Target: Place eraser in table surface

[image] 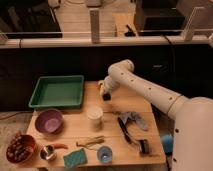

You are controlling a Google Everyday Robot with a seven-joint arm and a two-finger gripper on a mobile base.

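From my station I have the end effector (107, 95) over the far middle of the counter (112, 137), just right of the green tray (57, 92) and beyond the white cup (94, 115); it points down, the wrist tucked under the white forearm that runs up and back to the right towards the robot's body at the frame's edge. The eraser (107, 97) reads as the small dark block right at the tip of the end effector, so the relation that matters is vertical: block directly under the fingers, bare pale planks directly under the block; I judge a clear gap of several centimetres between block and wood, so it is not touching. Its long axis I cannot make out at this angle; it looks stubby, roughly upright in the grasp. How wide the fingers stand I cannot tell, but they have hold of the block.

There is only the one arm, so nearness is no question; the elbow is high and bent, the upper link sloping down from right to left. My reading is that the block is still to be set down; the landing patch looks free, with the cup and the black-handled tool (124, 131) well apart from it.
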